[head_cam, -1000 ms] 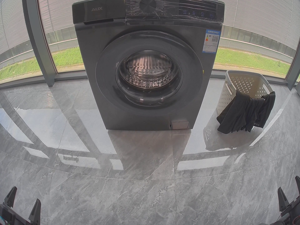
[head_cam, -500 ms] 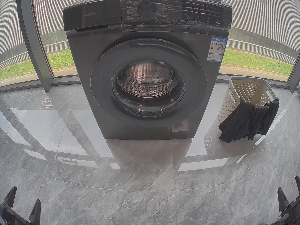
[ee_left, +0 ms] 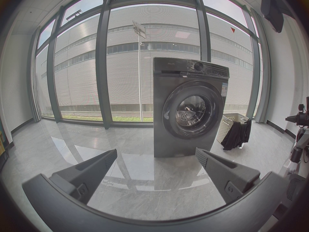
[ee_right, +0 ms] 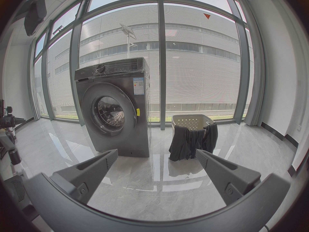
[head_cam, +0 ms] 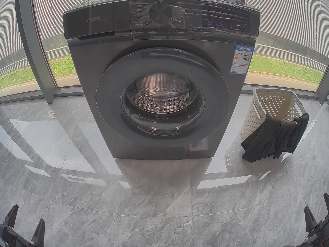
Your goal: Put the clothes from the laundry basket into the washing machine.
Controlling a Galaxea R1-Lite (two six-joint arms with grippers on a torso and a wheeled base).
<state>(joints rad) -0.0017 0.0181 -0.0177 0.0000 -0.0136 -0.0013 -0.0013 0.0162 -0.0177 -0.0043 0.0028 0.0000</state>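
Observation:
The grey washing machine [head_cam: 161, 86] stands straight ahead, its round glass door [head_cam: 162, 102] flush with the front. To its right a white perforated laundry basket [head_cam: 270, 90] sits on the floor, with dark clothes [head_cam: 274, 138] draped over its front rim and hanging down to the tiles. My left gripper [head_cam: 27, 214] is low at the near left, open and holding nothing. Low at the near right, my right gripper [head_cam: 316, 203] is also open with nothing in it. Both are well short of the machine [ee_left: 190, 107] and basket [ee_right: 190, 118].
Glossy grey floor tiles [head_cam: 154, 196] stretch between me and the machine. Tall windows with dark frame posts [head_cam: 32, 45] stand behind it. A white wall [ee_right: 283, 81] closes the room to the right of the basket.
The whole head view has shifted: the camera has come closer, so machine and basket look larger and lower. Both grippers keep their places at the bottom corners.

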